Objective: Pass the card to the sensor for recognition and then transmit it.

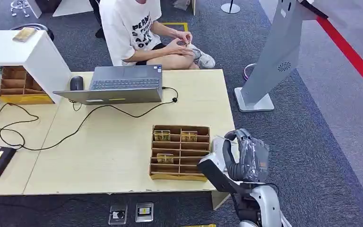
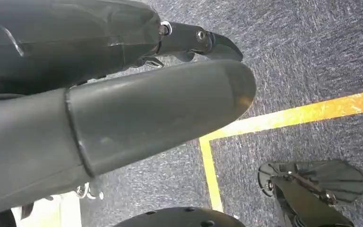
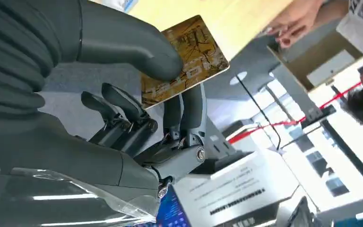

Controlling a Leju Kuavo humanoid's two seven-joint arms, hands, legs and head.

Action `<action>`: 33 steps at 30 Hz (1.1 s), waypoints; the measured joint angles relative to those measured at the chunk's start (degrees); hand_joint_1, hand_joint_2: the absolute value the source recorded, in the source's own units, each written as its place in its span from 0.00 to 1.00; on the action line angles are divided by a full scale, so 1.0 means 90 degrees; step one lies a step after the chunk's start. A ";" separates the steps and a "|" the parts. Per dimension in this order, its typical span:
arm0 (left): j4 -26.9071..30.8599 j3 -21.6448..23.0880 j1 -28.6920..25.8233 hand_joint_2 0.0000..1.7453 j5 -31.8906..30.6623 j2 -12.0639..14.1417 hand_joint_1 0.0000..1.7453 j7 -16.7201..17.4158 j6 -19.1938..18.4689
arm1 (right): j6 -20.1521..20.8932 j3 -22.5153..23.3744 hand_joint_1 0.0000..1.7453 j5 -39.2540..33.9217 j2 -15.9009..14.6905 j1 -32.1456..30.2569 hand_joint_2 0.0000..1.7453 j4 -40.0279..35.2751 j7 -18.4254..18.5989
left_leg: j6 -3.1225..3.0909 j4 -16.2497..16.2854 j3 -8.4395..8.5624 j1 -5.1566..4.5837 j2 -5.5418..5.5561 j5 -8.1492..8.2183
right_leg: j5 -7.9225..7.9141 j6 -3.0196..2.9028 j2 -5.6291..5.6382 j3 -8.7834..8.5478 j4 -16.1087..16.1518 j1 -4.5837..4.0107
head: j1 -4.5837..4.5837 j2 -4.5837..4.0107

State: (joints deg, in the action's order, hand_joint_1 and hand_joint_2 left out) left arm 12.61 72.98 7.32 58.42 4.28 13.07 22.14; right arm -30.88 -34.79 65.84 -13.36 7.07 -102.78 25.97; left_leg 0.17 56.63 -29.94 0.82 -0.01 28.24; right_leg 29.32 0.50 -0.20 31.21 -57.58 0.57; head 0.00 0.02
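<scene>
My right hand pinches a gold-brown patterned card between its thumb and its dark fingers. In the head view that right hand sits at the table's right front corner, just beside the cardboard compartment box. Three more cards stand in the box's slots. The sensor is a tall grey kiosk on the carpet, to the right of and beyond the table. My left hand hangs over the carpet with nothing in it and its fingers stretched out.
A person sits at the table's far side, handling something small. A laptop, a mouse and black cables lie on the table. At the left are a white shelf and another cardboard box. Red tape is strung above the floor.
</scene>
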 joint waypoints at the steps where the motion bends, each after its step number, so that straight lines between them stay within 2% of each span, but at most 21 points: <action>1: 0.0000 0.0000 0.0000 0.00 -0.0007 0.0000 0.00 0.0000 -0.0002 | -0.0017 0.0056 1.00 0.0058 -0.0017 -0.0049 1.00 -0.0109 0.0000 | 0.0000 0.0000 -0.0001 0.0000 0.0000 0.0000 | 0.0000 0.0000 -0.0001 0.0000 0.0000 0.0000 | 0.0002 0.0000; 8: 0.0000 0.0000 0.0000 0.00 -0.0022 -0.0012 0.00 0.0000 0.0000 | -0.0078 0.0318 1.00 0.0325 -0.0053 -0.0308 1.00 -0.0910 -0.0070 | 0.0000 0.0000 0.0000 0.0000 -0.0001 0.0000 | 0.0000 0.0000 0.0001 0.0000 0.0000 0.0000 | 0.0000 0.0000; 15: 0.0000 0.0000 0.0003 0.00 -0.0022 -0.0017 0.00 0.0000 -0.0002 | -0.0075 0.0447 1.00 0.0354 -0.0056 -0.0409 1.00 -0.1354 -0.0087 | 0.0000 0.0000 0.0000 0.0000 0.0000 0.0000 | 0.0000 0.0000 0.0001 -0.0001 0.0000 0.0000 | 0.0002 0.0000; 33: 0.0000 0.0000 0.0005 0.00 -0.0099 -0.0017 0.00 0.0000 -0.0056 | -0.0112 0.0459 1.00 0.0422 -0.0056 -0.0466 1.00 -0.1563 -0.0129 | 0.0000 0.0000 -0.0001 0.0000 0.0000 0.0000 | 0.0000 0.0000 0.0001 -0.0001 0.0000 0.0000 | 0.0002 0.0000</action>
State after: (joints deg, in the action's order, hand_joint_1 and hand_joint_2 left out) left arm 12.61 72.98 7.36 57.53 4.13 13.07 21.64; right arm -31.89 -30.67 69.64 -13.86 2.88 -116.84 24.81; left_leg 0.17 56.63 -29.95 0.83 -0.01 28.24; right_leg 29.32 0.50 -0.19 31.20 -57.58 0.57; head 0.02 0.02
